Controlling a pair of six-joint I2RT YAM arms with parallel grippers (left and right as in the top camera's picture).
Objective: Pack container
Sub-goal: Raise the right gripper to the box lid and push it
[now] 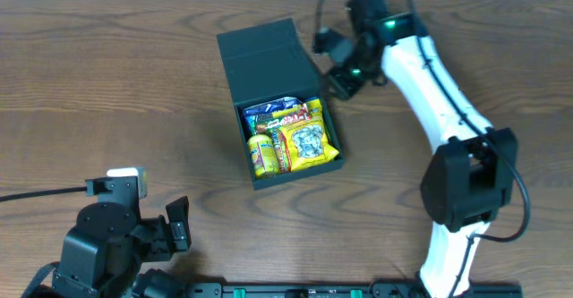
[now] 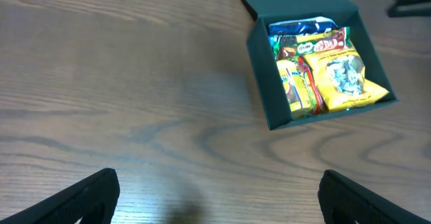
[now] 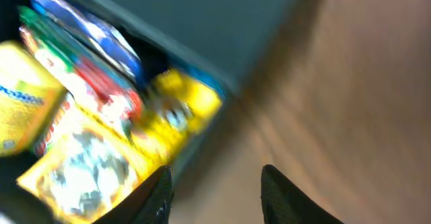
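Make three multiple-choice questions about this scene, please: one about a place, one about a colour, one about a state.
1. Where is the left gripper relative to the container?
A. Inside it
B. Over bare table, apart from it
C. Pressed against it

2. What colour is the large packet lying on top in the container?
A. Yellow
B. Purple
C. Black

3. How is the container's lid?
A. Shut
B. Torn off, lying apart
C. Open, folded back

Answers:
1. B: the left wrist view shows only wood under the open gripper, with the container farther off.
2. A: its wrapper is plainly yellow in the overhead view.
3. C: the flap lies back from the hinge edge and the inside shows.
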